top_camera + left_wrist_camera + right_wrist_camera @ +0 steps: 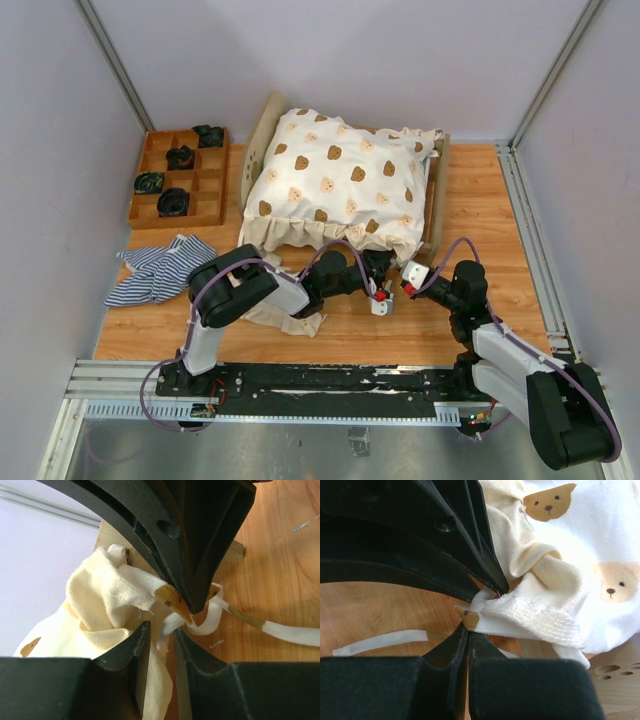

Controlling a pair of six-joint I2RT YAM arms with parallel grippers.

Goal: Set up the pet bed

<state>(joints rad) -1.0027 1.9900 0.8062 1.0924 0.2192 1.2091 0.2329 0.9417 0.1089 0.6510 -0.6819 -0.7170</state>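
The pet bed (pixel 262 135) stands at the back centre, its plywood frame almost covered by the cream bear-print quilt (pixel 340 180). Both grippers meet at the quilt's near edge. My right gripper (pixel 470 630) is shut on a brown-tipped tab (pixel 470 619) of the quilt (pixel 580 555). My left gripper (pixel 162 632) has its jaws a narrow gap apart, with a cream strip of the quilt (pixel 95 600) hanging in the gap. In the top view the left gripper (pixel 380 296) and right gripper (pixel 405 285) almost touch. A blue-and-white striped cloth (pixel 160 272) lies crumpled on the table, left of the bed.
A brown compartment tray (pixel 212 200) with black items stands at the back left. A loose cream cloth (pixel 285 318) lies under the left arm. A white tie strip (pixel 380 644) lies on the wooden table. Plywood with paw-print holes (pixel 615 672) is beside the right gripper.
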